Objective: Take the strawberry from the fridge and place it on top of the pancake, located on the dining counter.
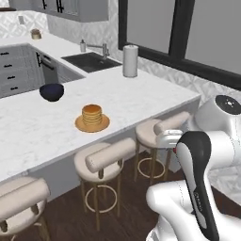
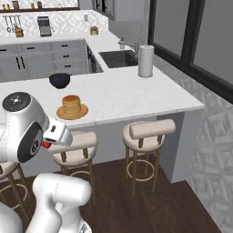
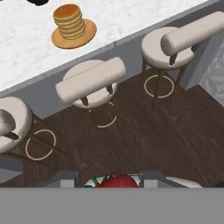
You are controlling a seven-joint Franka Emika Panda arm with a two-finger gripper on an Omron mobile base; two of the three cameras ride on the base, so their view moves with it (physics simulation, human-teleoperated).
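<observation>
The fingers [image 3: 117, 180] pinch the strawberry [image 3: 117, 181], held low over the dark floor on the near side of the beige stools [image 3: 92, 83]. Beyond the stools, the pancake [image 3: 68, 21] sits on its plate on the counter [image 3: 26, 57], a dark blue bowl [image 1: 52, 92] behind it.

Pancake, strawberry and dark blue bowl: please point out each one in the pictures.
pancake [image 1: 92, 114]: left base view, side of the stack.
strawberry [image 3: 118, 181]: hand view, red flesh at the bottom between the finger tips.
dark blue bowl [image 2: 59, 80]: right base view, outer wall.
</observation>
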